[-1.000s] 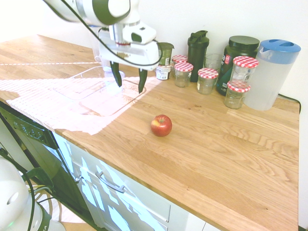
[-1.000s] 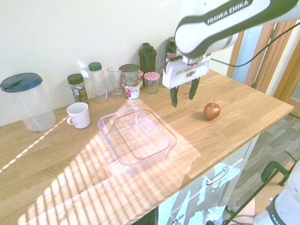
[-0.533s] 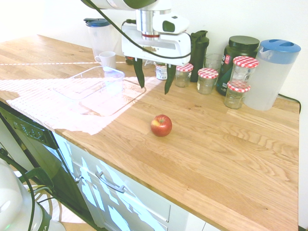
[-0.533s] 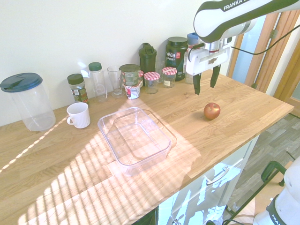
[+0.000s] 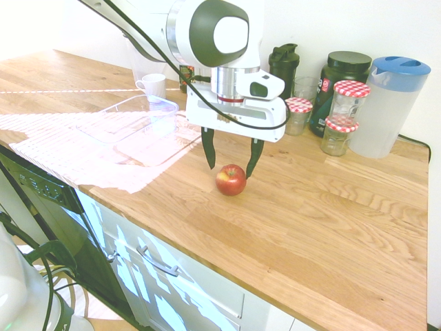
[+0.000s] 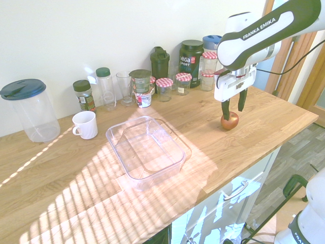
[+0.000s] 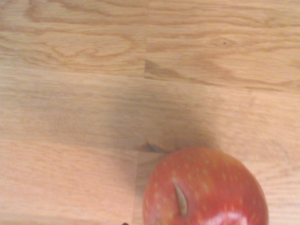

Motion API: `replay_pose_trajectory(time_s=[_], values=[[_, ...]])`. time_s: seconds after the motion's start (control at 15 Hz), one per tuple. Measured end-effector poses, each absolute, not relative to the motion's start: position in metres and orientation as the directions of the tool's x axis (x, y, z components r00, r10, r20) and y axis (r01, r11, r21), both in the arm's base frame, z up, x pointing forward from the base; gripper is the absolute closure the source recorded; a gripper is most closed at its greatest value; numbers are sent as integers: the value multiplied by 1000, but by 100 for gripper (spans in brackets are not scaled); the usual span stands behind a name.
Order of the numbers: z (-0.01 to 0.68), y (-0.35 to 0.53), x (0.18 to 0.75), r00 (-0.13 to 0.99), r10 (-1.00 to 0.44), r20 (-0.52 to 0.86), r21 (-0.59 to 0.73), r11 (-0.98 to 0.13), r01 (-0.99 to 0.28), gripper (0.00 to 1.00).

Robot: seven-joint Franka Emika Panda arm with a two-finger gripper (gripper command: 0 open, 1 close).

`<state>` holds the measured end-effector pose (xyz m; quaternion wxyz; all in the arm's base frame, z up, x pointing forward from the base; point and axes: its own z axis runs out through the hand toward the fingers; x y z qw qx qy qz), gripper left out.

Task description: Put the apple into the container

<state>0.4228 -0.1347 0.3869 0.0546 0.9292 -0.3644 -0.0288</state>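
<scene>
Apple between parted fingers

Left of the apple (image 5: 231,181) lies the clear tub (image 5: 126,110); above the apple hangs the pincer (image 5: 231,172), released, a finger toward either side. The fruit looks firm, fairly light, smooth enough to slip and easily bruised; I'd take it gently around its widest part.

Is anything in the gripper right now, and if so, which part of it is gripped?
Nothing is held: the gripper is open above the apple, which rests on the wooden worktop.
</scene>
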Motion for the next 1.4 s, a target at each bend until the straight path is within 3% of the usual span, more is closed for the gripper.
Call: replay_pose_trajectory(time_s=[0.07, 0.13, 1.13, 1.27, 1.4], values=[[379, -135, 425, 737, -675, -4, 115, -733, -671, 0], [373, -135, 427, 739, -674, -1, 113, -734, -670, 100], [353, -130, 427, 743, -669, -16, 113, -739, -664, 100], [379, -129, 436, 724, -689, -6, 63, -723, -688, 100], [456, -108, 455, 736, -676, 37, -5, -737, -676, 100]])
